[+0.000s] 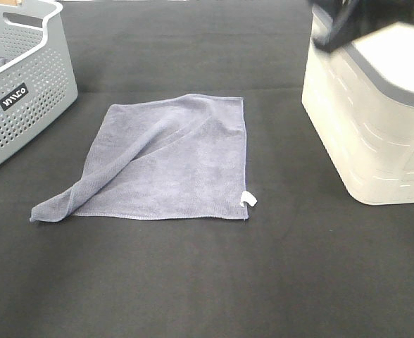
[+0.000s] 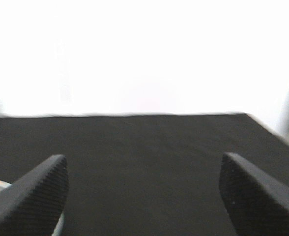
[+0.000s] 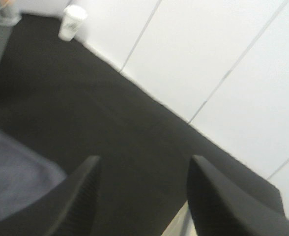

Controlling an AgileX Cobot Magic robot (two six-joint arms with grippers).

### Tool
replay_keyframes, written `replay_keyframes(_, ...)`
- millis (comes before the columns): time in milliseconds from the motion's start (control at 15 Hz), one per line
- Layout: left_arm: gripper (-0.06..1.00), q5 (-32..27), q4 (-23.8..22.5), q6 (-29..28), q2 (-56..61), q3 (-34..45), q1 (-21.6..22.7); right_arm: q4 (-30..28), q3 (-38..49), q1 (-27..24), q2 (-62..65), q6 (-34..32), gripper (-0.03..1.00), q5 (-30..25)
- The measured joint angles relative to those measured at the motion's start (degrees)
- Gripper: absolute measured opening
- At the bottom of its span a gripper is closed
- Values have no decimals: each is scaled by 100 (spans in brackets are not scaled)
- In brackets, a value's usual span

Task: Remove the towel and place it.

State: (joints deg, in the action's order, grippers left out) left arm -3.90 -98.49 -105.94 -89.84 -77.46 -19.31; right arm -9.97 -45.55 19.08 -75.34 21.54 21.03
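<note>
The slate-grey towel [image 1: 172, 158] lies spread on the black table, between the two baskets. One edge is folded over in a diagonal ridge that runs to its near left corner, and a small white tag [image 1: 249, 199] sticks out at its near right corner. A corner of the towel also shows in the right wrist view [image 3: 12, 177]. My right gripper [image 3: 142, 189] is open and empty, above the white basket; part of its arm [image 1: 341, 17] shows at the top right. My left gripper [image 2: 144, 189] is open and empty over bare black table; it is out of the exterior high view.
A grey perforated basket [image 1: 24, 84] stands at the far left with something grey inside. A white basket with a grey rim [image 1: 376, 113] stands at the right. A white cup [image 3: 72, 22] stands at the table's far edge by a white wall.
</note>
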Motion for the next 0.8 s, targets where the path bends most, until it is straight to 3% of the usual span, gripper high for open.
replay_keyframes(133,76,-1427,258,1117,0,-178,0,1587,-493,0,-6,848,54,0)
replay_keyframes(200,76,-2045,699,1919,0,-286,0,2733,-733,0,-23,1467,54,0)
replay_keyframes(267,76,-2550,1450,2962,-11,-447,52,3930,-1003,0,-86,2303,54,0)
replay_keyframes(400,76,-2842,4028,5535,-155,-951,390,6795,-1679,0,-378,4234,54,34)
replay_keyframes(533,76,-3117,6537,7597,-372,-1438,894,9654,-2424,0,-791,6738,59,-103)
replay_keyframes(600,76,-3432,7666,8417,-458,-1696,1117,10411,-2733,0,-957,7832,64,-103)
replay_keyframes(733,76,-4475,9448,9832,-607,-2229,1707,10915,-3191,0,-1112,8789,73,-34)
replay_keyframes(800,76,-4721,9643,9958,-625,-2303,1833,10932,-3237,0,-1112,8755,73,6)
